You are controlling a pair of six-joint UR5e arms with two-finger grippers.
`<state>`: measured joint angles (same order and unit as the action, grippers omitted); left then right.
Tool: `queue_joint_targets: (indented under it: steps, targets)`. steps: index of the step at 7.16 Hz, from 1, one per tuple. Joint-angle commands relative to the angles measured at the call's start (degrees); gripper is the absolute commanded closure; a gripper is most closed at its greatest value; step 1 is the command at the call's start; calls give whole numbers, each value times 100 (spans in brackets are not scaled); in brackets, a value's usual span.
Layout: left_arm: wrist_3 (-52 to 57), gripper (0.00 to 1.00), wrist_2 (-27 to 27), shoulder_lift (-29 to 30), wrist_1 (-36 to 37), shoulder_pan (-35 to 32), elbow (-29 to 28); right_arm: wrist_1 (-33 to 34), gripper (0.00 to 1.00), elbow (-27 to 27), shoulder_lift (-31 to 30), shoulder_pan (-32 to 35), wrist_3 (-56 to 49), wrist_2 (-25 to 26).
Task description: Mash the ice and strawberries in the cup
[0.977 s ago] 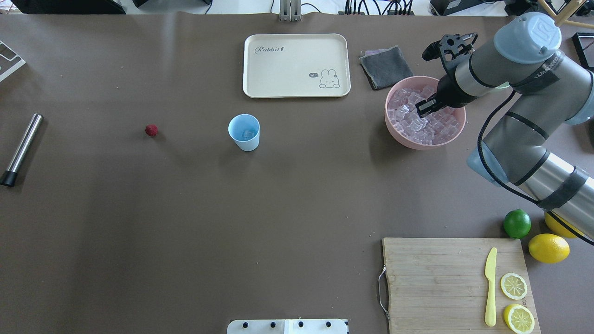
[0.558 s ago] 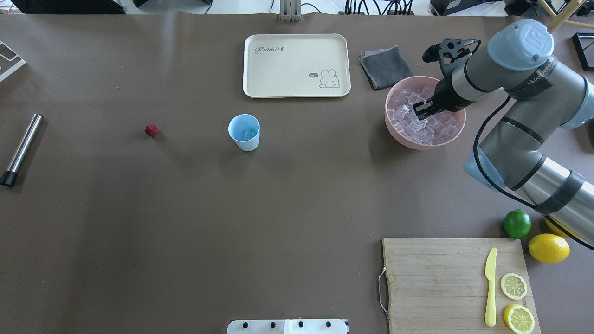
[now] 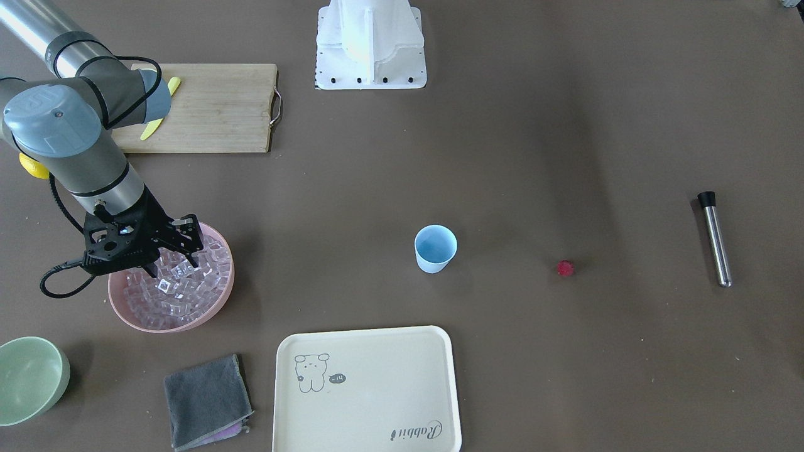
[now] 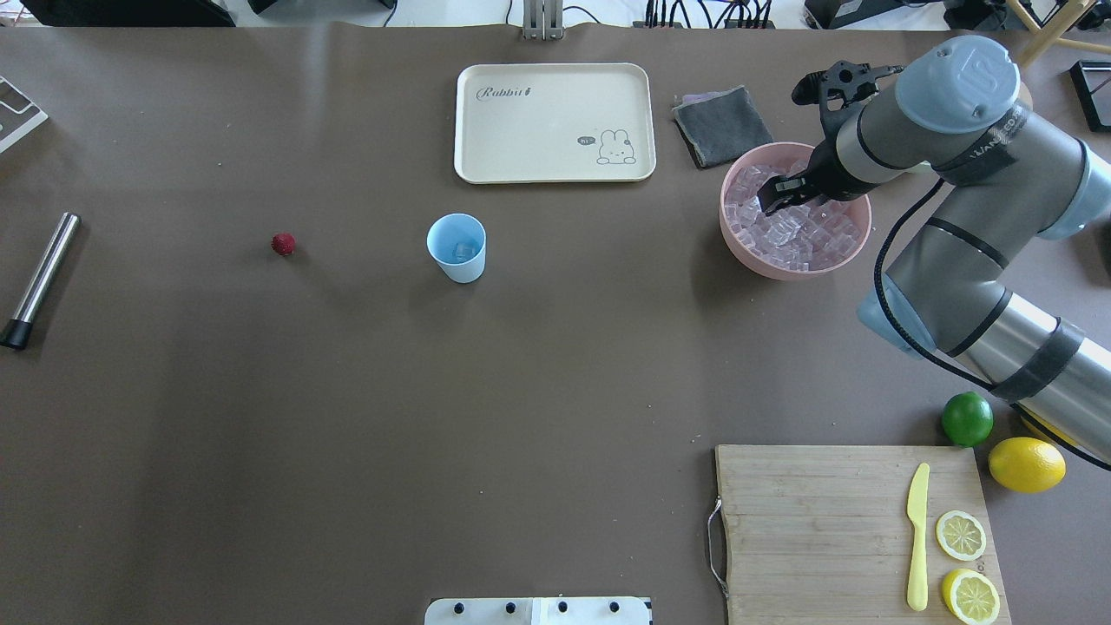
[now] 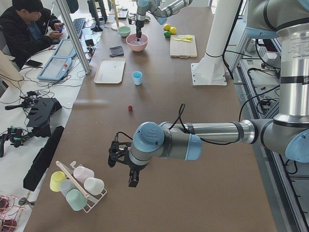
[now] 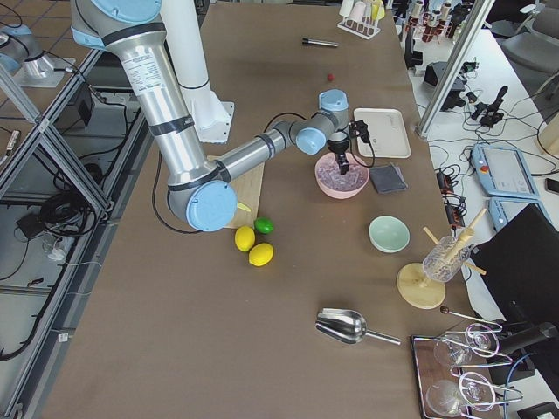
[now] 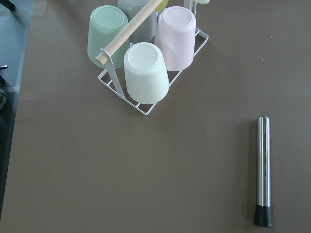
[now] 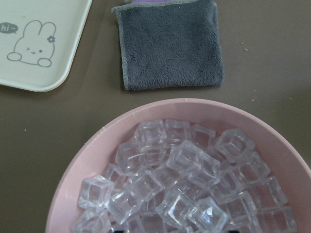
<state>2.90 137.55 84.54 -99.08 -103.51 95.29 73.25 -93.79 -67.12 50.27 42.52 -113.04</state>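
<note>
Picking ice (image 8: 184, 160): right claw (image 4: 779, 194) spread open inside the pink bowl (image 4: 753, 257), nothing clamped. Next I'd close on a cube, carry left to cup (image 4: 456, 247); strawberry (image 4: 283, 244) further left; left claw (image 5: 133, 180): open, empty.

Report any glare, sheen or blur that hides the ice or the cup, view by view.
Right wrist view: sharp, but the ice throws white glints, so cube edges are hard to separate. Overhead view: a pale sheen lies on the table; the cup reads clearly. Left wrist view: a bright streak down the metal rod. Exterior left view: the bowl is too small for detail.
</note>
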Motion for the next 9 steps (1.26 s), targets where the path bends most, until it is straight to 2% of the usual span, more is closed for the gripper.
queue_joint_targets:
  steps: [1,3,5,6,8,9]
  targets:
    - [0,1,0,1,3,6,-2,425,4,-112,15,-96,455,500]
    - [0,1,0,-7,-6,-3,16,1294,3,-647,32,-376,1218,1255]
    - [0,1,-9,1,3,6,-36,1421,4,-597,243,-815,2151,1774]
    - [0,1,0,1,3,6,-37,1429,7,-562,226,-896,2190,1908]
    - [0,1,0,-7,3,6,-28,1429,29,-465,226,-896,2199,1918]
    - [0,1,0,-8,3,-3,-19,1429,35,-404,243,-897,2234,1926]
